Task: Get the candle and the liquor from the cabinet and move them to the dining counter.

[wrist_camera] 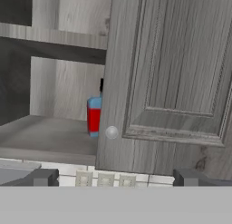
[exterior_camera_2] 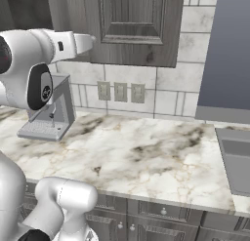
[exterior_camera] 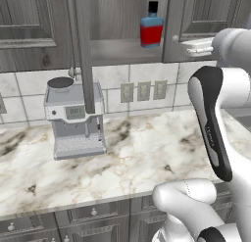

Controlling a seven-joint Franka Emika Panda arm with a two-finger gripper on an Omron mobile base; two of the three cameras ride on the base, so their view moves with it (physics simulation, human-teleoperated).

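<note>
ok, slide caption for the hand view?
Open gripper faces the cabinet; liquor half hidden behind its closed door.

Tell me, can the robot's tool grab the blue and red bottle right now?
Probably not straight on. In the hand view a closed cabinet door hides most of the liquor; the open side lies further left.

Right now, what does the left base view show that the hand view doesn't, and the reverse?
Left base view only: the coffee machine on the marble worktop, the drawer fronts below, and the whole liquor with its black cap on the open cabinet shelf.
Hand view only: the pincer tips, and a shut door's knob up close, the door hiding part of the bottle.
Both: liquor, cabinet shelf, wall outlets.
</note>
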